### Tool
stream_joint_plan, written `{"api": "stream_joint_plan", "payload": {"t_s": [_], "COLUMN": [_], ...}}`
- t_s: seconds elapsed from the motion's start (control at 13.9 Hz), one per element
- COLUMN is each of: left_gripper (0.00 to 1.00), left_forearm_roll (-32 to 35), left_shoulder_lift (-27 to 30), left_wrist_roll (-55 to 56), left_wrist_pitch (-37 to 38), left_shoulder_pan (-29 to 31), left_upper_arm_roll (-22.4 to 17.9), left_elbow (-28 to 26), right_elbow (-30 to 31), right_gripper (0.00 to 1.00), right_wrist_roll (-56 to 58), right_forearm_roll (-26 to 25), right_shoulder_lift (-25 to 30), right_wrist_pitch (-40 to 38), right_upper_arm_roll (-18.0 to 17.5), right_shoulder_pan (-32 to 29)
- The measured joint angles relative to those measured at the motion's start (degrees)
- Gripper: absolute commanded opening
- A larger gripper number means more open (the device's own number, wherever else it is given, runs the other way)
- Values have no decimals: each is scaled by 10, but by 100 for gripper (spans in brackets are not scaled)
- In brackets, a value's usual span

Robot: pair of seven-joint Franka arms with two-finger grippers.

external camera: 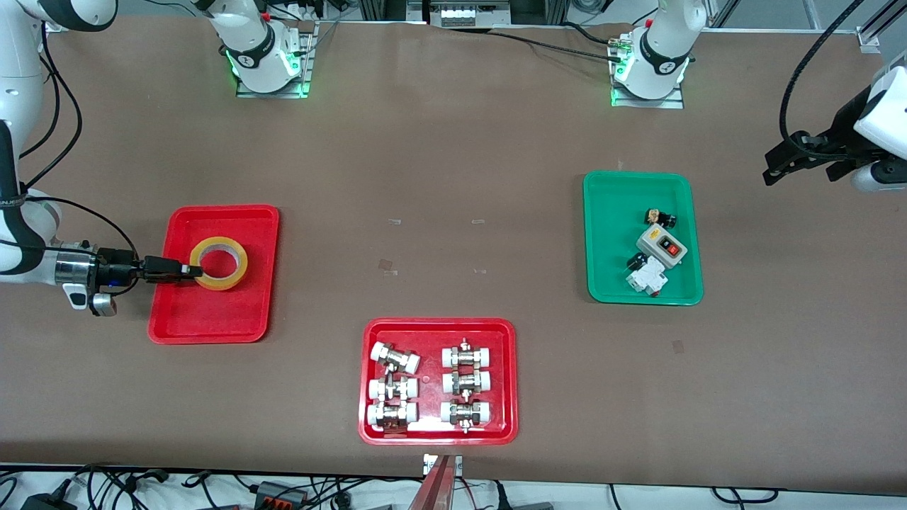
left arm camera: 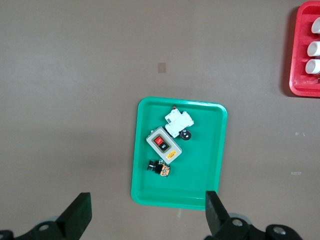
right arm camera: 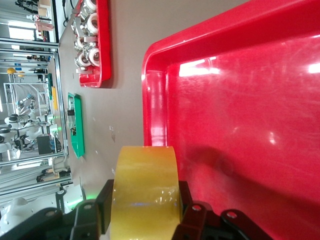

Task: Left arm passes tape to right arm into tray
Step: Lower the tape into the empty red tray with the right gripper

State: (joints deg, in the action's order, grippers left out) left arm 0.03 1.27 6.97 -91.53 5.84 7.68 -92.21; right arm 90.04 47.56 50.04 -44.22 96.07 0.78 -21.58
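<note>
Brown matting covers the counter (external camera: 439, 163), with both arm bases along its edge farthest from the front camera and cables trailing below its near edge. At the right arm's end lies the red tray (external camera: 177, 319), and the tape (external camera: 220, 263) sits inside it, near its middle, only slightly toward the side farthest from the camera. The right claw (external camera: 190, 270) reaches level across the tray's outer rim and is clamped across the roll's width, one finger on each flat face; the right wrist view shows the yellow band (right arm camera: 145, 192) pinched between the black fingers (right arm camera: 197, 220), with the glossy tray floor (right arm camera: 250, 125) just past it. Whether the roll rests on the tray floor or hangs just above it cannot be told. The left claw (external camera: 772, 170) hangs high over the bare counter at the left arm's end, and its fingers (left arm camera: 77, 215) are spread wide with nothing between them. Its wrist view looks down on the green tray (left arm camera: 205, 150), which holds a grey switch box (left arm camera: 164, 144), a white breaker (left arm camera: 177, 122) and small dark parts. Nearest the camera, mid-counter, a wider red tray (external camera: 439, 432) carries six metal pipe fittings (external camera: 465, 383) with white ends, laid in two columns.
</note>
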Motion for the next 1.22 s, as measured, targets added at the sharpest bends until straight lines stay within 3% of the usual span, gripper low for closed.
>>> {"api": "stream_joint_plan", "payload": {"t_s": [0.29,0.36,0.43,0.79,1.22], "left_gripper": [100,100,100,100,100], "left_forearm_roll": [0,0,0,0,0], "left_shoulder_lift": [0,0,0,0,0], "left_wrist_roll": [-1,-1,-1,-1,-1], "left_wrist_pitch": [3,3,3,12,20], "left_shoulder_pan": [4,4,4,4,4], "left_upper_arm_roll": [-7,-8,-8,-7,-6], "left_elbow": [3,9,17,41,48], "right_elbow": [-19,-24,-26,-32,-70], "right_gripper": [44,61,100,100,100], "right_wrist_roll": [1,1,1,5,5], "right_forearm_roll": [1,1,1,-8,-93], "right_shoulder_lift": [-20,-24,-28,-33,-28], "right_wrist_pitch": [1,1,1,1,35], "right_upper_arm_roll": [1,1,1,0,-4], "right_shoulder_pan": [-9,-12,-14,-19,-2]}}
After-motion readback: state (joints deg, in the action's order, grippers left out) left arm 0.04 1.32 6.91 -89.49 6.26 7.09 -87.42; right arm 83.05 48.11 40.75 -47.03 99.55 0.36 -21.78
